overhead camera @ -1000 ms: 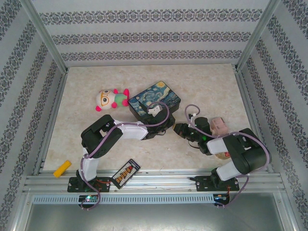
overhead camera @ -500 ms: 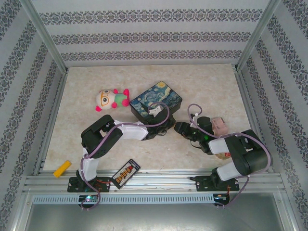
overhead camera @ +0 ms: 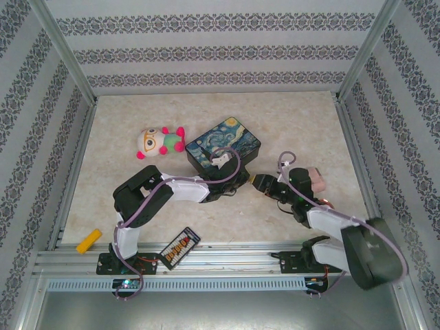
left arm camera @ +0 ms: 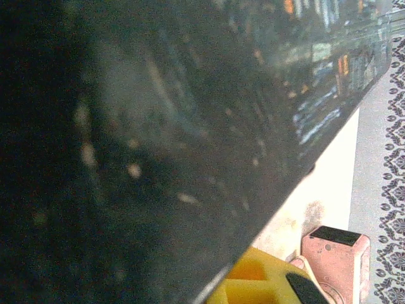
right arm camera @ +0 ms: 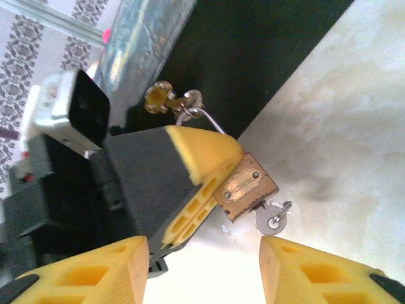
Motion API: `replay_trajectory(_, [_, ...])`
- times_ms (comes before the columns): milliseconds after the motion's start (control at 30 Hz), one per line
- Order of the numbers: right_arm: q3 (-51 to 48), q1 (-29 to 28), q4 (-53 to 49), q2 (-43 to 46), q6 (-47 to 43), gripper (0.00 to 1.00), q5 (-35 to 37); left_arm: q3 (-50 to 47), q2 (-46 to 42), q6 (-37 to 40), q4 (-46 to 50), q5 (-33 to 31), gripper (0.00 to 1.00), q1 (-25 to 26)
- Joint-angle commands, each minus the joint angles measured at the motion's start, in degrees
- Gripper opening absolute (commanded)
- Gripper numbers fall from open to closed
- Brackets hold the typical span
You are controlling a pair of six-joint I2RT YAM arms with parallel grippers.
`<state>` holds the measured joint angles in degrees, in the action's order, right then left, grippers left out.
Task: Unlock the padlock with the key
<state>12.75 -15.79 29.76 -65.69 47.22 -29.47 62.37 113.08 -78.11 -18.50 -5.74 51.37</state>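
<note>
Padlock (right arm camera: 247, 185) at box (overhead camera: 223, 146) near-right side, mid worktop (overhead camera: 137, 117), pinched in closed left gripper (right arm camera: 212, 166). Key (right arm camera: 273, 216) planted in its base. Right gripper (right arm camera: 199, 253) half-open, empty. Likely left: turn key, free shackle (right arm camera: 204, 116).

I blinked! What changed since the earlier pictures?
The right gripper opened and backed away a little, its elbow swinging toward the near edge. It seems to have let go of the key, which sits in the padlock. The left gripper, clamped on the padlock, the tin box and the plush toy stayed put.
</note>
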Motion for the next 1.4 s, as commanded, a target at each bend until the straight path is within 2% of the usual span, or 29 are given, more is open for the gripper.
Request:
replay_trajectory(0, [0.33, 0.84, -13.25, 6.41, -5.3, 0.46, 3.82, -1.22, -1.36, -0.56, 0.43, 0.62, 0.05, 0.48])
replay_trajectory(100, [0.43, 0.97, -19.95, 12.02, -8.22, 0.4, 6.01, -1.2, -1.24, -0.47, 0.29, 0.79, 0.05, 0.4])
replay_trajectory(200, [0.43, 0.87, -24.57, 15.62, -10.91, 0.38, 7.42, -1.52, -1.47, -0.48, 0.31, 1.02, 0.05, 0.39])
replay_trajectory(367, [0.81, -1.08, -27.3, 17.53, -14.26, 0.32, 9.17, -1.99, -1.98, 0.03, 0.63, 1.93, 0.05, 0.39])
replay_trajectory(933, [10.03, -17.21, -29.4, 5.38, -20.62, 0.26, 23.04, -7.29, -6.96, 5.99, 4.0, 13.21, 0.04, -2.55])
replay_trajectory(1067, [10.71, -16.53, -27.91, 2.76, -18.48, 0.24, 23.45, -7.83, -7.74, 7.96, 4.7, 14.23, 0.05, -2.9])
replay_trajectory(1167, [10.93, -13.91, -27.44, 0.66, -15.58, 0.17, 22.98, -7.97, -7.58, 8.19, 4.32, 14.94, 0.05, -2.95])
replay_trajectory(1367, [10.22, -7.08, -21.33, -3.89, -11.49, 0.13, 11.95, -7.96, -6.83, 7.82, 2.52, 16.37, 0.06, -2.95])
